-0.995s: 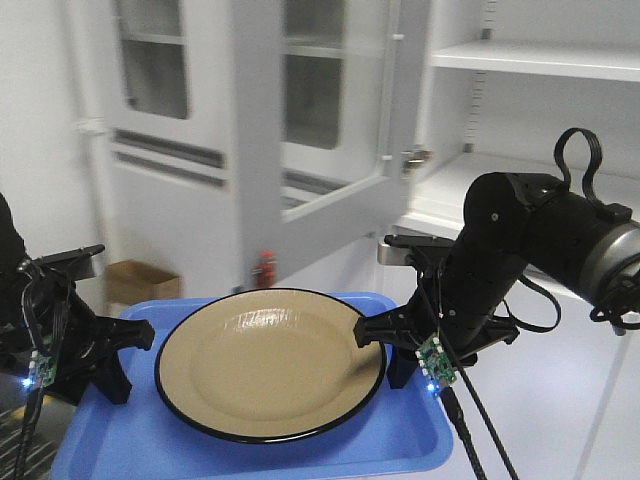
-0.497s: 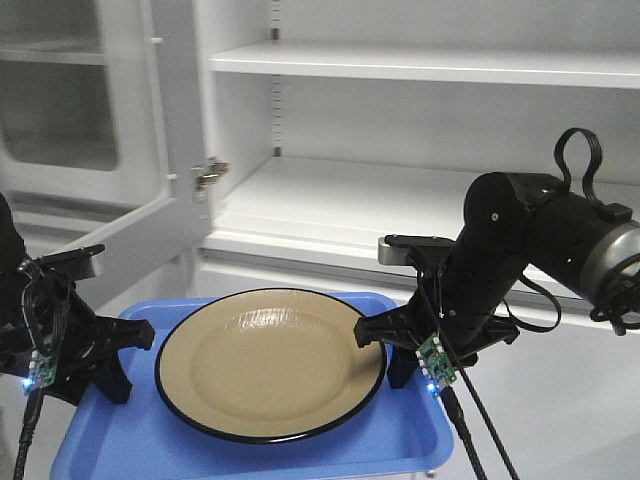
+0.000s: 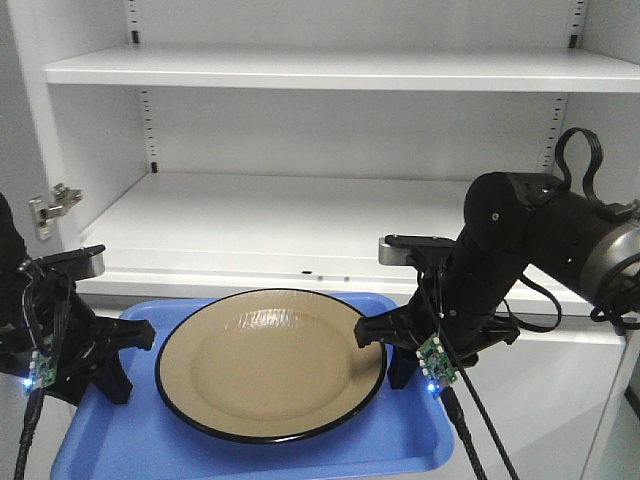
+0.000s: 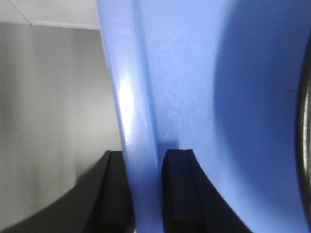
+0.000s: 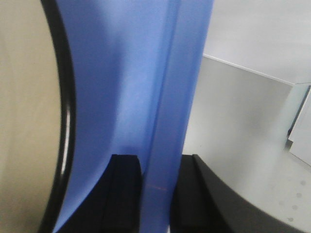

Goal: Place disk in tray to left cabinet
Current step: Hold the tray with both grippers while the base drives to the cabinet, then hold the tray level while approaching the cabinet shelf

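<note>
The left rim of the tray (image 3: 250, 452) is clamped by the left gripper (image 4: 145, 194). The disk (image 3: 270, 362) is carried flat in the tray's middle. The right rim is clamped by the right gripper (image 5: 156, 194). The tray is held in front of the open cabinet (image 3: 330, 215).

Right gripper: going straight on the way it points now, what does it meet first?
Most likely the tray itself: the right gripper is shut on its rim, fingers pointing down, so the inner finger would press the tray floor beside the disk.

Blurred grey surface (image 4: 48, 97), perhaps floor
</note>
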Robot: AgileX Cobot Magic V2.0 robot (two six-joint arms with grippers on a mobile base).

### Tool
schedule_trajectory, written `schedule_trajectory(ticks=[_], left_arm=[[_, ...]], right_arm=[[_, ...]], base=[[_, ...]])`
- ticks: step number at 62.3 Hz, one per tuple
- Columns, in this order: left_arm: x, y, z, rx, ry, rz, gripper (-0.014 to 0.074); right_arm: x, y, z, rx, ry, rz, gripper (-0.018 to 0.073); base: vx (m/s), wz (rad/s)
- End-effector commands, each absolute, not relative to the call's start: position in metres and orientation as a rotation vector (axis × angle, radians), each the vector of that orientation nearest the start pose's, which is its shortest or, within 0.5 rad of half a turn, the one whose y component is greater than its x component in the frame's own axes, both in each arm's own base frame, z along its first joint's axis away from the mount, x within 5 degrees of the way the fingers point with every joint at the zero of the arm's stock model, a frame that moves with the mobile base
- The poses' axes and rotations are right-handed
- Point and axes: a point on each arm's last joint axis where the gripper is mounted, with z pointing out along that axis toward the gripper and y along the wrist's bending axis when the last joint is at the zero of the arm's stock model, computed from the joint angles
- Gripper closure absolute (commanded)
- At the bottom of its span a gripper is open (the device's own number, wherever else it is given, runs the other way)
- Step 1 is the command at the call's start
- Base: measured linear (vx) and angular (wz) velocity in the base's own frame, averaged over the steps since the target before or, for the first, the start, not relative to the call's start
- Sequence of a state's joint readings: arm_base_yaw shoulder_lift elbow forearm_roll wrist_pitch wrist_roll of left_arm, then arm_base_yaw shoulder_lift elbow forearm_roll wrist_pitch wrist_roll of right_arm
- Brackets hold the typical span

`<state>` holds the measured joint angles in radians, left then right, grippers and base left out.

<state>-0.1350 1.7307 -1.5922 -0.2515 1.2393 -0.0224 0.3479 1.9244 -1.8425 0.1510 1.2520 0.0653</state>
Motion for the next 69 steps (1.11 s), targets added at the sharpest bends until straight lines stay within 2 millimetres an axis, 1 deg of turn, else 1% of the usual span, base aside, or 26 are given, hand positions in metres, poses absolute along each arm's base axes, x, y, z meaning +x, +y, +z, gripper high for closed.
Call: schedule_trajectory(ticks=[1,32,69], left_arm=[[0.3426,-0.0670,0.3506,0.123,2.769,-0.371,0.0596],[0.3426,-0.0670,0.3506,0.123,2.769,-0.371,0.0596],[0.3426,-0.0670,0.3506,0.123,2.769,-0.371,0.0596]], right_arm=[[0.3738,0.1423,0.3484,-0.384,2.724,0.264,0.0564],[0.3738,0.1423,0.3484,-0.384,2.724,0.264,0.0564],[0.3739,0.1423,0.3484,-0.384,2.724,0.264,0.0564]], base=[[0.19,-0.17],[0.18,-0.04],[0.11,-0.04]])
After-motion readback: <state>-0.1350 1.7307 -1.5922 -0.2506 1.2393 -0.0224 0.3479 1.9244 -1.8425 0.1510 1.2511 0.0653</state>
